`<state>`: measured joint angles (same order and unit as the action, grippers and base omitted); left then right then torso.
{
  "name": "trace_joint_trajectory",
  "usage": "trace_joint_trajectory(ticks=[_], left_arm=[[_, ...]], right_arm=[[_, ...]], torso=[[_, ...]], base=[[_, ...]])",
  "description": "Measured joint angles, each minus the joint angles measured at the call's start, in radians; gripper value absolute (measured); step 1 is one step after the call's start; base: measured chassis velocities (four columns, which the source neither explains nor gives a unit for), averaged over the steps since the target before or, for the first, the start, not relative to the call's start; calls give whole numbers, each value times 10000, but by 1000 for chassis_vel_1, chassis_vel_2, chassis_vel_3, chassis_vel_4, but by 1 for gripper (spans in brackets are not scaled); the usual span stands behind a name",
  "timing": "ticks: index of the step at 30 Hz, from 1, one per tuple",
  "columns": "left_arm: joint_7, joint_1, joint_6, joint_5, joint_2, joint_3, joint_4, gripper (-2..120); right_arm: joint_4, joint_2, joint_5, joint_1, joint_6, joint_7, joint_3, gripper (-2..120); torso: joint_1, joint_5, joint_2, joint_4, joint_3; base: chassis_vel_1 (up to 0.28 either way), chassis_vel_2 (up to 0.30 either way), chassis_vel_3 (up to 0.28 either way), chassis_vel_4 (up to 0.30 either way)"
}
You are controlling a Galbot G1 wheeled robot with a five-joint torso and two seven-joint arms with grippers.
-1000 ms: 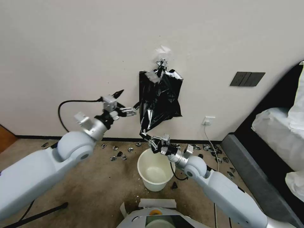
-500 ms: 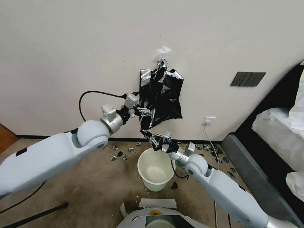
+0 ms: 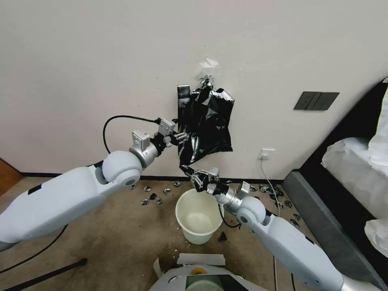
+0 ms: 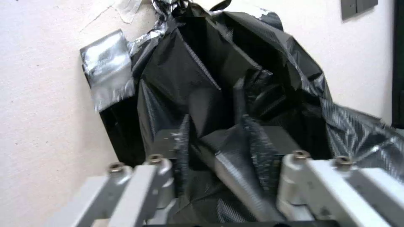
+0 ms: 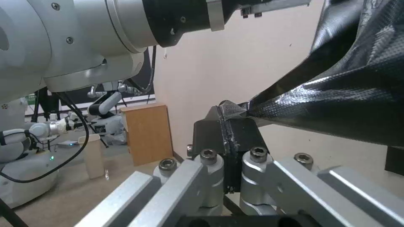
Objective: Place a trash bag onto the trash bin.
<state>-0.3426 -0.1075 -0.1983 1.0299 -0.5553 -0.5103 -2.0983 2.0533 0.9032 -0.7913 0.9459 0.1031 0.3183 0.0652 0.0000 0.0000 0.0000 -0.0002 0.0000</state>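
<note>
Trash bag [image 3: 206, 123] is hanging against the wall above the trash bin [image 3: 199, 216], which is standing on the floor. We are pinching its bottom corner in our right gripper [image 3: 188, 169], jaws clamped. Our left gripper [image 3: 182, 136], jaws parted, appears to be straddling a fold at its left edge.

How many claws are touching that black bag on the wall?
2. The left claw reaches the trash bag at its left edge, open around a fold. The right claw is shut on its bottom corner, above the trash bin.
</note>
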Motion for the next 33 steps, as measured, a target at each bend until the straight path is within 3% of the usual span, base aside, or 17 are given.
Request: trace_joint_trajectory(ticks=[7,15,17,18,23,33], left_arm=[[-92,-181,121,51,43,182,4,1],[-211,-801,540,386,148,877,-197,0],[-260,-1097,667,549,242,1264,-371,0],[-260,-1097,667,549,242,1264,-371,0],[-309,-1429,874,878,330,1810,-638,0],[-316,-1819,895,936,380,2187,-953,0]], right_arm=[[8,-13,-23,-7,5,-139,-4,0],[242,-60,95,122,-218,-1019,-191,2],[733,-191,310,382,-766,-2102,-622,14],[733,-191,310,382,-766,-2102,-622,14],[1657,-874,1408,1329,-1399,-3184,-1951,36],[3669,-1664,1737,2665,-2535,-4758,-3274,68]], torso=[[0,0,0,3,0],[0,0,0,3,0],[0,0,0,5,0],[0,0,0,5,0],[0,1,0,-1,-1],[0,2,0,-2,-2]], base=[[0,0,0,0],[0,0,0,0],[0,0,0,0],[0,0,0,0],[0,0,0,0],[0,0,0,0]])
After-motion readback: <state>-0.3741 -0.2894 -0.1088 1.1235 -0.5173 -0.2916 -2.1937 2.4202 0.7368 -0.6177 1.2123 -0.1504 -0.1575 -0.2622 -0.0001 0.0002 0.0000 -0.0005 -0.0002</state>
